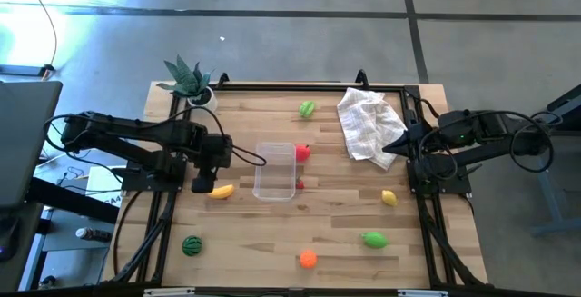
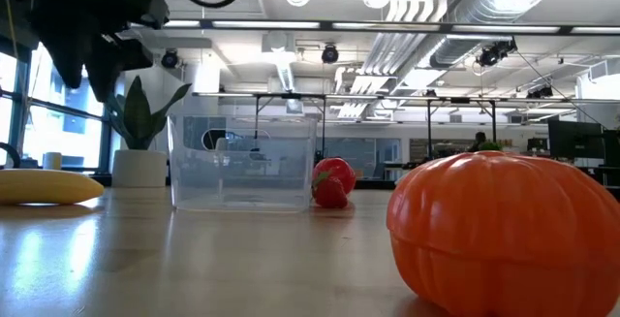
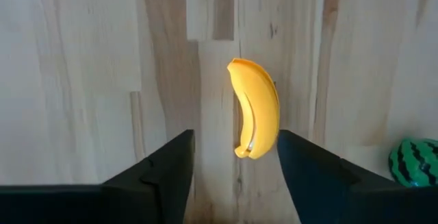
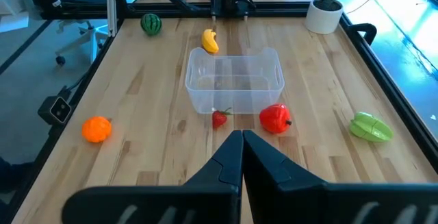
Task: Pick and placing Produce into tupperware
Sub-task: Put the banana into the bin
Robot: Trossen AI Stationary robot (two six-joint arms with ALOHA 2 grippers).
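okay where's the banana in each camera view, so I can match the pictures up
High view: banana lies on the table beside the left gripper, left of the tub.
Low view: banana at far left, left of the tub.
Left wrist view: banana centre, between the open fingers.
Right wrist view: banana beyond the tub.
Shared landmark: the tub.
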